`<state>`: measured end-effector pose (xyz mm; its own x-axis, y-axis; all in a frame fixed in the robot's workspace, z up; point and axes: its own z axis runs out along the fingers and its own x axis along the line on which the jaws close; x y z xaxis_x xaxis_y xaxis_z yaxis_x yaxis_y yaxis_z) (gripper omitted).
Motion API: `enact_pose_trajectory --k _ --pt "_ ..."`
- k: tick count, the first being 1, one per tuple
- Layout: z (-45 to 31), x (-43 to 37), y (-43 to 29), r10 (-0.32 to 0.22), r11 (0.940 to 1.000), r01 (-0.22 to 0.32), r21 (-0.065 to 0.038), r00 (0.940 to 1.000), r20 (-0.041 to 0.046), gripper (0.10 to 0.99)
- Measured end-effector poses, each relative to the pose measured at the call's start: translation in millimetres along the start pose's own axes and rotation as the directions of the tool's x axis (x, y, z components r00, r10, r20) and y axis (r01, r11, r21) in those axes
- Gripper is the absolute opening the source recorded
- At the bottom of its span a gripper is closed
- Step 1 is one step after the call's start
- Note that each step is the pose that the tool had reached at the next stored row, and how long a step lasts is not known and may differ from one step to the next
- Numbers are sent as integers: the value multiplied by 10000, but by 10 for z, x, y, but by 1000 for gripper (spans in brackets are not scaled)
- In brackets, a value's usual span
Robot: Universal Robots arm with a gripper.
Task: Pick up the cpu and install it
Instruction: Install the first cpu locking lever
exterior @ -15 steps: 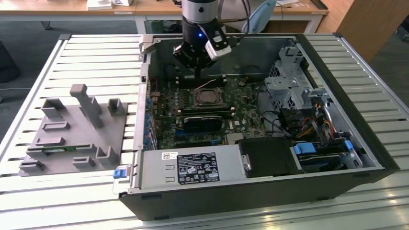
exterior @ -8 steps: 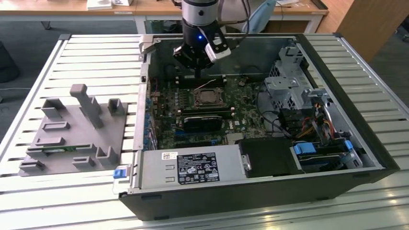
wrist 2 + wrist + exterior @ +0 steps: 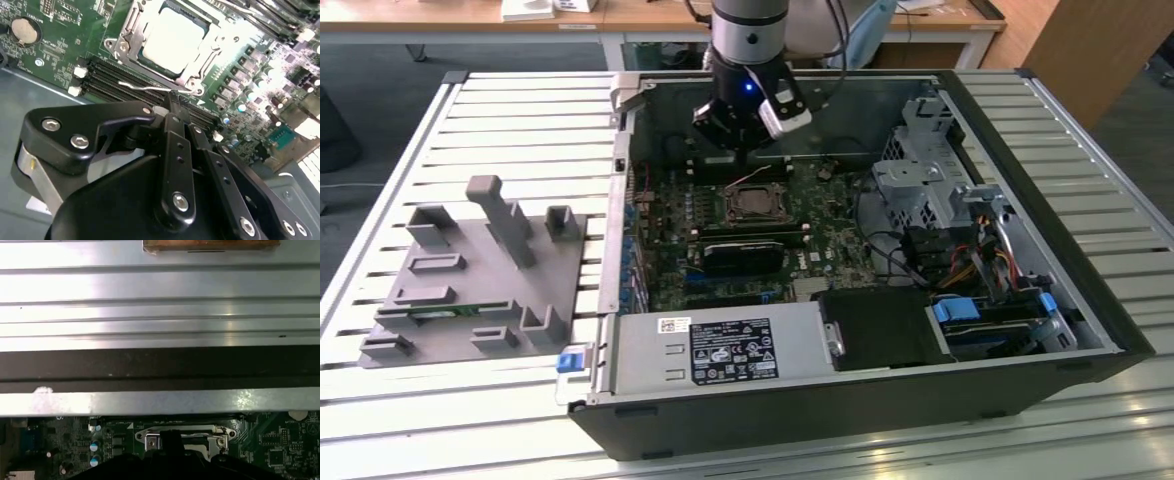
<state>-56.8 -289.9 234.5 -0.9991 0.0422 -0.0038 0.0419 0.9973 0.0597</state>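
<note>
Hovering just behind the socket (image 3: 165, 45), the gripper (image 3: 175, 107) looks pinched shut and empty; dropping now could scrape the seated cpu (image 3: 172, 37).

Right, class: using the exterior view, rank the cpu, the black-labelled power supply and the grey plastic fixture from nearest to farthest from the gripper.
1. The cpu, in its socket on the motherboard, just below the gripper.
2. The power supply, at the case's near edge.
3. The grey fixture, outside the case on the slatted table, at the exterior view's left.
</note>
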Motion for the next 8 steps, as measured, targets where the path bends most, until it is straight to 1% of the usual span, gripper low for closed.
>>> enact_pose_trajectory --k 3,5,8 --pt "34 -5 4 -16 10000 16 11 10000 -1 106" --pt "52 -8 7 -172 9999 172 11 9999 -10 106" --pt "70 -38 20 -208 9998 208 10 9998 -14 106"
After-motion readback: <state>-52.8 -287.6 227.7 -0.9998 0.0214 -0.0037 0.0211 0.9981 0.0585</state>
